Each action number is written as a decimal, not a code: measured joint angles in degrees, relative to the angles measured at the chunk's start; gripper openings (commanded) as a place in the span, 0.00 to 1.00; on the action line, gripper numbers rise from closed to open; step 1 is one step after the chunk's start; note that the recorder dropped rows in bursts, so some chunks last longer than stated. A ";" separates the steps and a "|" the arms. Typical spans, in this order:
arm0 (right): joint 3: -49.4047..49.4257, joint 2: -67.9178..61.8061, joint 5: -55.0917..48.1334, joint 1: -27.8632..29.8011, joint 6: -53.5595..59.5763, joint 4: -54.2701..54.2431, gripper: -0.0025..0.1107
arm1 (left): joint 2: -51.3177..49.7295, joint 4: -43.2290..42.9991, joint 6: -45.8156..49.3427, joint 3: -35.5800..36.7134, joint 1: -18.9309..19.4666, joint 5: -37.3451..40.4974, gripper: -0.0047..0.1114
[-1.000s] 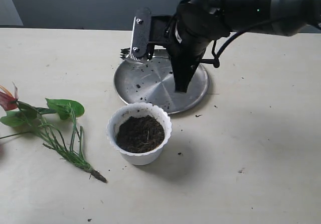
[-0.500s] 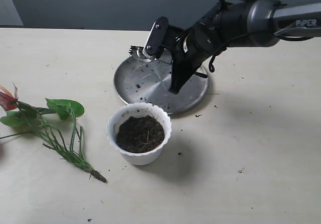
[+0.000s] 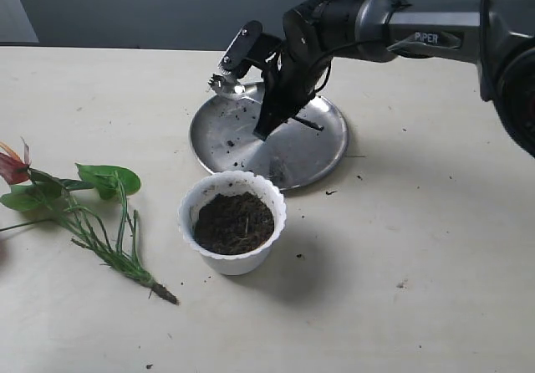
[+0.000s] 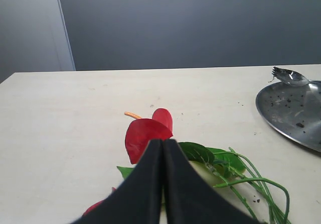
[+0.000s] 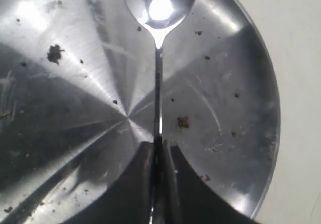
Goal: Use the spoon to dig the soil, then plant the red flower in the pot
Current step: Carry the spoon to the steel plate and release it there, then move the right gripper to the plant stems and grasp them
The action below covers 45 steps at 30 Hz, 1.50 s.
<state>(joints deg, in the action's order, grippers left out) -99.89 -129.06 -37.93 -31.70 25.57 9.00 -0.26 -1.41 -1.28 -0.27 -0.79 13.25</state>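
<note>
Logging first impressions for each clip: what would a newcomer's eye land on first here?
Most striking is the right gripper, its fingers shut on the spoon over the steel plate at the table's far side. In front of the plate stands the white pot, full of dark soil. The red flower lies flat at the table's left edge, the shut left gripper just above it.

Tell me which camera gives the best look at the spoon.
The right wrist view: the spoon fills the frame, bowl and thin handle clear over the steel plate, pinched by the right gripper. The exterior view shows only its bowl and the end of its handle beside the arm; the left wrist view catches a small bowl at the plate's rim.
</note>
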 measured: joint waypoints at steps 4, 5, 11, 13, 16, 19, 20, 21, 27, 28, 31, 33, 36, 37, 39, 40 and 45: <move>-6.87 -3.76 -8.83 0.00 0.00 -0.01 0.02 | 0.00 0.00 0.00 0.00 0.00 0.00 0.05; -8.28 -4.47 -10.25 0.00 0.00 -0.14 0.02 | 0.00 0.00 0.00 0.00 0.00 0.00 0.05; -12.16 -7.75 -16.16 0.00 0.00 -0.14 0.02 | 0.00 0.00 0.00 0.00 0.00 0.00 0.05; -12.26 -8.00 -16.74 0.00 0.00 -0.14 0.02 | 0.00 0.00 0.00 0.00 0.00 0.00 0.05; -12.40 -8.00 -16.75 0.00 0.00 -0.14 0.02 | 0.00 0.00 0.00 0.00 0.00 0.00 0.05; -12.64 -8.00 -16.75 0.00 0.00 -0.14 0.02 | 0.00 0.00 0.00 0.00 0.00 0.00 0.05; -12.64 -8.00 -16.75 0.00 -0.04 -0.14 0.02 | 0.00 0.00 0.00 0.00 0.00 0.00 0.05; -12.64 -8.00 -16.75 0.00 -0.04 -0.14 0.04 | 0.00 0.00 0.00 0.00 0.00 0.00 0.05; -12.64 -8.00 -16.75 0.00 -0.04 -0.14 0.18 | 0.00 0.00 0.00 0.00 0.00 0.00 0.05; -12.64 -8.00 -16.75 0.00 -0.04 -0.14 0.18 | 0.00 0.00 0.00 0.00 0.00 0.00 0.05; -12.64 -8.00 -16.75 0.00 -0.04 -0.14 0.18 | 0.00 0.00 0.00 0.00 0.00 0.00 0.05; -12.64 -8.00 -16.75 0.00 -0.41 -0.14 0.18 | 0.00 0.00 0.00 0.00 0.00 0.00 0.05; -12.64 -7.30 -16.75 0.00 -5.13 -0.31 0.18 | 0.00 0.00 0.00 0.00 0.00 0.00 0.05; -12.64 -5.96 -16.75 0.00 -6.77 -1.82 0.18 | 0.00 0.00 0.00 0.00 0.00 0.00 0.05; -12.64 -2.56 -16.63 0.00 -7.61 -6.44 0.18 | 0.00 0.00 0.00 0.00 0.00 0.00 0.05; -12.64 -1.30 -16.62 0.00 -7.35 -9.00 0.20 | 0.00 0.00 0.00 0.00 0.00 0.00 0.05; -12.85 4.09 -24.92 -0.82 9.44 -42.20 0.43 | 0.00 0.00 0.00 0.00 0.00 0.00 0.05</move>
<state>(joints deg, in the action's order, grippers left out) -112.74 -124.97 -62.85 -32.52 35.01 -33.20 -0.26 -1.41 -1.28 -0.27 -0.79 13.25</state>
